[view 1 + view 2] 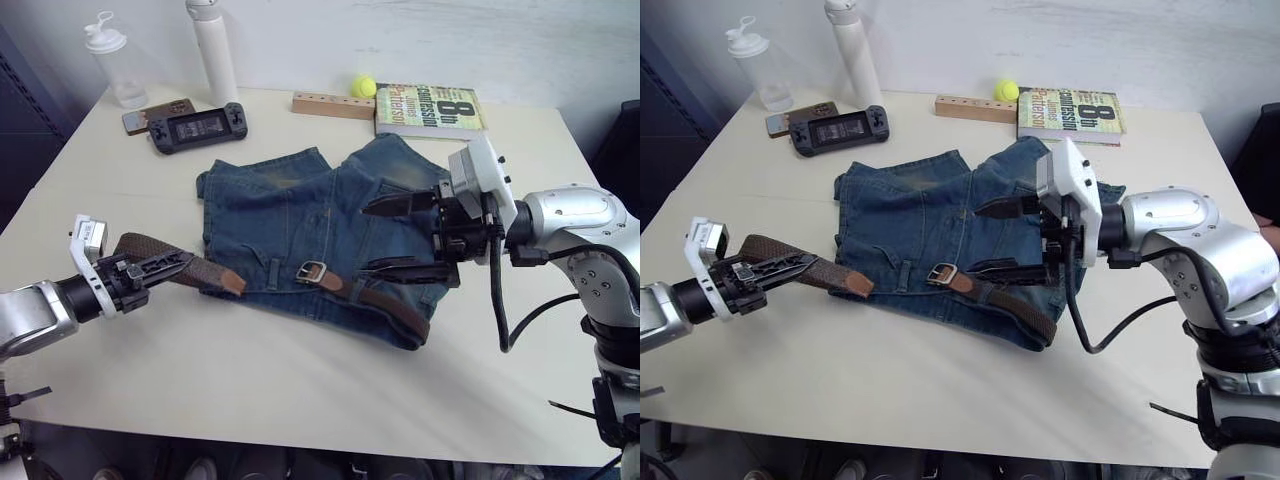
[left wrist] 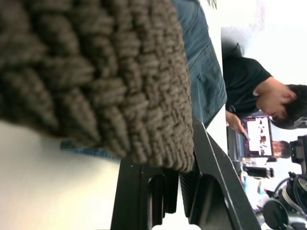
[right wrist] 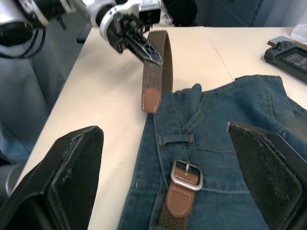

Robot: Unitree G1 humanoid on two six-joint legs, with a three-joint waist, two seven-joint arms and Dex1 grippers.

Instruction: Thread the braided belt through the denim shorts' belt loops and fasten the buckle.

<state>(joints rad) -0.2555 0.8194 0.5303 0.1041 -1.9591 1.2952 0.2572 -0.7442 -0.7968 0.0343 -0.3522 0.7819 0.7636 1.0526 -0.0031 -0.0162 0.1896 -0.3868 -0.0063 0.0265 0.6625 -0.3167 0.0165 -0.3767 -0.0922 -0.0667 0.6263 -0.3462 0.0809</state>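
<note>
The denim shorts (image 1: 290, 215) lie flat mid-table, waistband toward me. The braided belt (image 1: 385, 305) lies along the waistband, and its silver buckle (image 1: 312, 271) rests on the denim next to a belt loop (image 3: 176, 139). The belt's other end hangs off the shorts to the left and ends in a tan leather tip (image 1: 231, 282). My left gripper (image 1: 180, 262) is shut on this strap just behind the tip, and the weave (image 2: 96, 72) sits close in the left wrist view. My right gripper (image 1: 367, 238) hovers open above the shorts' right half, with nothing between its fingers.
Along the far edge stand a clear shaker bottle (image 1: 112, 60), a white bottle (image 1: 213, 50), a phone (image 1: 150, 115), a game console (image 1: 198, 127), a wooden block (image 1: 332, 104), a tennis ball (image 1: 363, 86) and a book (image 1: 428, 108). A person (image 2: 259, 96) sits beside the table.
</note>
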